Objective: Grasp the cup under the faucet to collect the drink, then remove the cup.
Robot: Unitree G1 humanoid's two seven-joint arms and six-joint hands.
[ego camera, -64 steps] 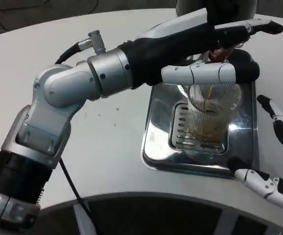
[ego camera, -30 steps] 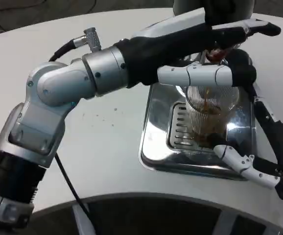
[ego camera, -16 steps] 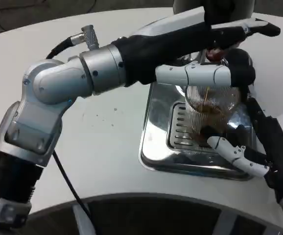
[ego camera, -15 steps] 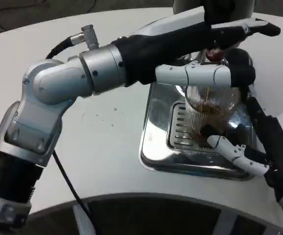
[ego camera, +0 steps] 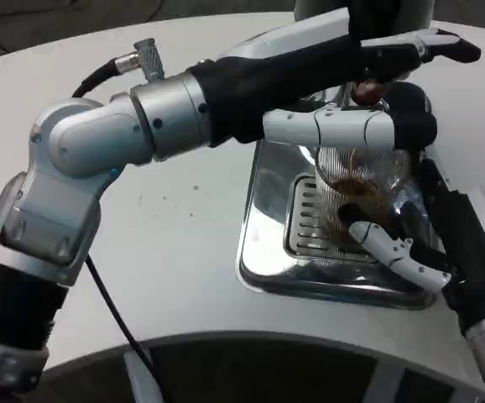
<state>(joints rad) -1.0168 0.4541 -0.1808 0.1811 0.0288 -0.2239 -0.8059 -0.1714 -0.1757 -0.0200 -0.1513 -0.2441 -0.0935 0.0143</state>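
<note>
Since the earlier frames, the right hand (ego camera: 431,243) has been brought in from the right edge of the bench (ego camera: 184,252) and is now placed against the cup (ego camera: 362,189). Its white and black fingers (ego camera: 389,248) are curled around the lower front of the cup, and its dark part lies on the right side of the cup. The cup looks to be gripped by this hand, though part of the contact is hidden behind the cup. The left arm has stayed stretched over the tray, only a little shifted.

The cup is a clear ribbed one, standing upright on the slotted grate of the shiny metal drip tray (ego camera: 263,252), directly under the faucet (ego camera: 368,91). Brown drink is seen in it, and a thin brown stream is seen inside it.

The left hand (ego camera: 352,84) is held above the cup at the faucet. Its upper fingers (ego camera: 427,46) are laid over the dark tap part, and a lower white finger is stretched across just above the rim of the cup. It cannot be told whether the tap is truly clamped by them.
</note>
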